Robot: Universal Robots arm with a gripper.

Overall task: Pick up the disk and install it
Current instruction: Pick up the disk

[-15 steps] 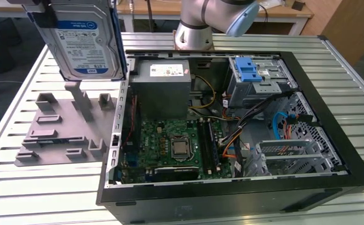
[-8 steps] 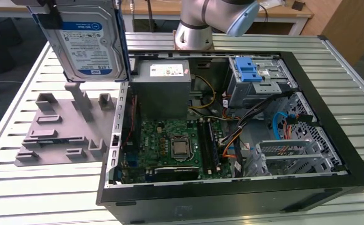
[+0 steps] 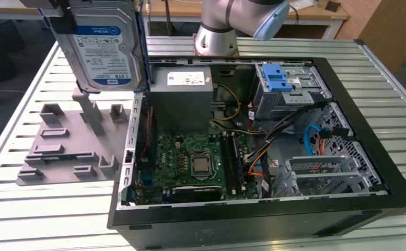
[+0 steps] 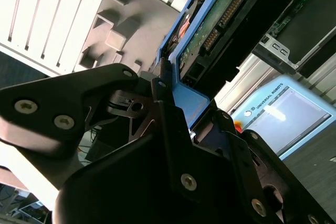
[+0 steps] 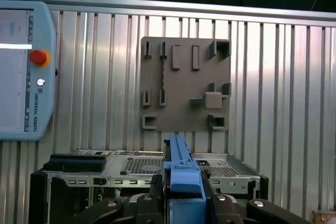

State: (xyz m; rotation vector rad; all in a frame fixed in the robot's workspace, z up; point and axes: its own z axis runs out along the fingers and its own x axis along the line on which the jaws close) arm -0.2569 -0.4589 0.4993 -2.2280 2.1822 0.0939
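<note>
Exterior view's left: slatted light-metal table (image 3: 21, 219) with a grey plastic fixture plate with raised posts and slots (image 3: 63, 141) lying flat on it. Above the plate's far end is the disk (image 3: 102, 44), a flat rectangular silver hard drive with a white-and-blue label in a blue plastic carrier frame. It is held upright in the air, label facing the camera, just beside the left wall of the case.

The black two-finger gripper (image 5: 182, 184) holds it from above. Jaws are pinched on the blue carrier edge, one black finger (image 5: 156, 184) on each side, seen in both wrist views.

Next right: black open desktop computer case (image 3: 258, 217) lying on its side, well apart from the table edge. Inside it:
- a grey metal power supply box (image 3: 182, 102) at the far left
- a green motherboard (image 3: 188, 157) nearer the camera
- a metal drive cage with a blue latch (image 3: 286, 89) at the far right

The grey robot arm base (image 3: 223, 21) stands behind the case.

In the first wrist view a light-blue teach pendant with a red button (image 5: 21, 77) lies on the table, apart from the plate.
</note>
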